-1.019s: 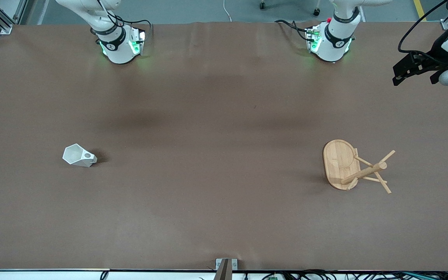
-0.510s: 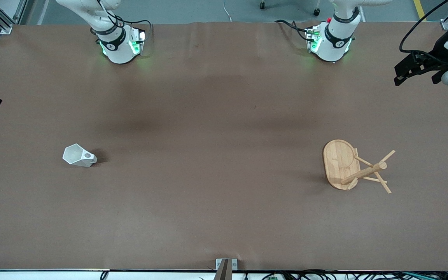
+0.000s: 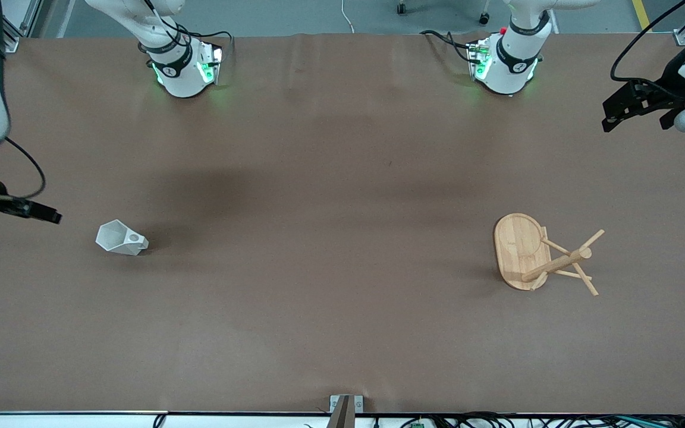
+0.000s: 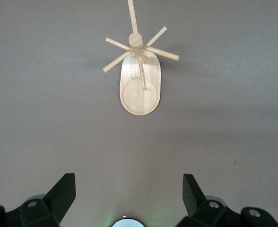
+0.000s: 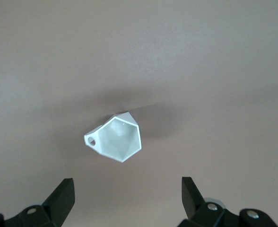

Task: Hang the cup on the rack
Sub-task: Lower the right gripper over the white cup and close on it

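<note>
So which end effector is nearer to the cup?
The right end effector, open and still well above the cup; the left end effector hangs open toward the rack end.

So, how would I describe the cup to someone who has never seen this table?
Start at the brown table and go toward the right arm's end. The cup stands there alone: small, white, with angular faceted sides, unlike the bamboo rack toward the left arm's end.

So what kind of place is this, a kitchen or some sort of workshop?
Probably a robotics lab: two arms are bolted to a brown-covered table, cables trail along its edge, and only a cup and a rack are set out.
</note>
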Robot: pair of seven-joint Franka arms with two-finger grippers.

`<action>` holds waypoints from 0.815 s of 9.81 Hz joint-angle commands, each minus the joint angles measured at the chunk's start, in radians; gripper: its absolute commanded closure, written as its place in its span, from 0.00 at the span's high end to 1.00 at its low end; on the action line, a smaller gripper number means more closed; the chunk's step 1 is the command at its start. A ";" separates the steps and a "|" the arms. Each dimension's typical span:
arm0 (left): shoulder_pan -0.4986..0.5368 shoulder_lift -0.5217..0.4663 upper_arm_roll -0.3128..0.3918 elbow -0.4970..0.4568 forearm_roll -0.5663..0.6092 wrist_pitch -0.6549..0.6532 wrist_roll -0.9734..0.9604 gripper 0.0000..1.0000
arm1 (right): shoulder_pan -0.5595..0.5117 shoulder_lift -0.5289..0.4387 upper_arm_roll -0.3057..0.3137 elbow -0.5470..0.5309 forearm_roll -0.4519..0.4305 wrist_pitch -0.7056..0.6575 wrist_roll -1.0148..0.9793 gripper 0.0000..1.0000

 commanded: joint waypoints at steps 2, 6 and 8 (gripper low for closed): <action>-0.004 0.029 -0.001 0.005 0.005 -0.021 0.006 1.00 | -0.036 0.007 0.010 -0.195 -0.008 0.245 -0.104 1.00; -0.001 0.030 -0.003 0.005 0.003 -0.019 0.008 1.00 | -0.037 0.088 0.011 -0.310 -0.002 0.470 -0.111 1.00; 0.000 0.035 -0.003 0.005 0.003 -0.019 0.009 1.00 | -0.036 0.130 0.013 -0.315 -0.002 0.508 -0.111 0.99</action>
